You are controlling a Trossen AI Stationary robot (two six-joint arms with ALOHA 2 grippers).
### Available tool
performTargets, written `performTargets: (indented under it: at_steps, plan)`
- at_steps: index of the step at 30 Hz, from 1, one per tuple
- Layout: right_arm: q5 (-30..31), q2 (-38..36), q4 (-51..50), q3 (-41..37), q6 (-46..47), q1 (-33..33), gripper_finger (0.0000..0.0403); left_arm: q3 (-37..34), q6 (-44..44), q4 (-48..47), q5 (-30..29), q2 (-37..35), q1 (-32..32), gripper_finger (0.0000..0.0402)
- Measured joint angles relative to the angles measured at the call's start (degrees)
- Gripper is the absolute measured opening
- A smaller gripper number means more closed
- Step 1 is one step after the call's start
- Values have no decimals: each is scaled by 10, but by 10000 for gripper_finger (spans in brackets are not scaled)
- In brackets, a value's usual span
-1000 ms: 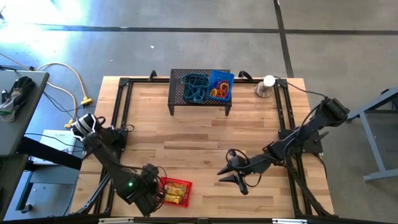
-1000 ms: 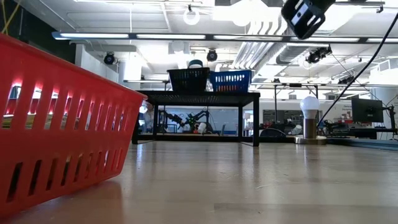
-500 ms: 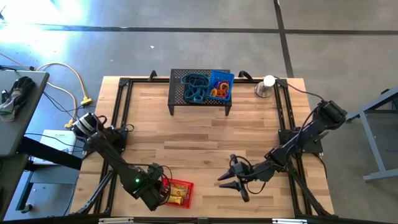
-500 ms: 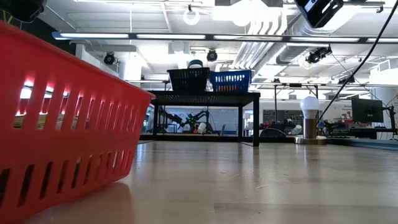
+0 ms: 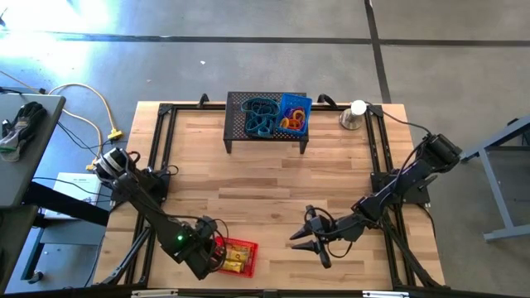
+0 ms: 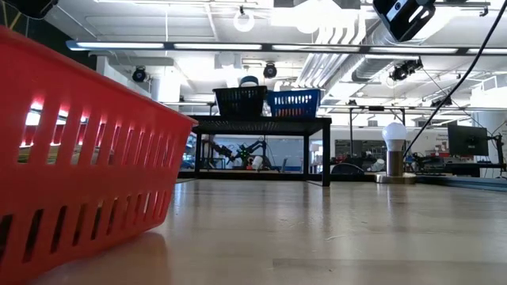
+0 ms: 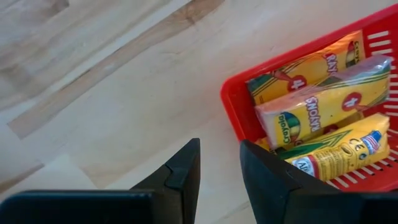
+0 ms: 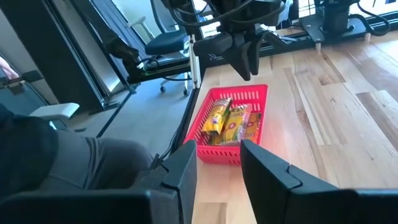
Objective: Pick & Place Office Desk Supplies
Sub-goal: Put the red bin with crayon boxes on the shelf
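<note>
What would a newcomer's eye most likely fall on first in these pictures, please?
Probably the red basket of yellow crayon boxes at the table's near edge, where the left gripper hangs just beside its rim, open and empty. Next comes the black mesh stand at the far edge, carrying a dark basket with teal loops and a blue basket of small rings. The right gripper waits over bare wood, open too.

A stand (image 5: 267, 132) stood at the back middle of the bench (image 5: 248, 194); on it sat two baskets side by side, one with loops (image 5: 259, 114) on the left, one with rings (image 5: 292, 120) on the right; a light bulb on a metal base stood to the stand's right; a tray (image 5: 235, 256) of packets (image 7: 314, 112) lay at the front left, the left tool (image 5: 214, 257) just beside it; the right tool (image 5: 308, 238) hung right of the tray, well apart.
</note>
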Motion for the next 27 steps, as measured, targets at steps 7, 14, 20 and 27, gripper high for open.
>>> performTargets:
  at_steps: [7, 14, 20, 27]
  plan:
    - [0, 0, -1, 0, -4, 0, 111, 0, 7, 28, 13, 0, 6, 108]
    - [2, 0, -1, 0, -4, 0, 111, 0, 58, 62, 17, 0, 6, 108]
    - [2, 0, -1, 0, -4, 0, 111, 0, 55, 61, 17, 0, 6, 108]
    - [2, 0, -1, 0, -4, 0, 111, 0, 65, 60, 17, 0, 6, 108]
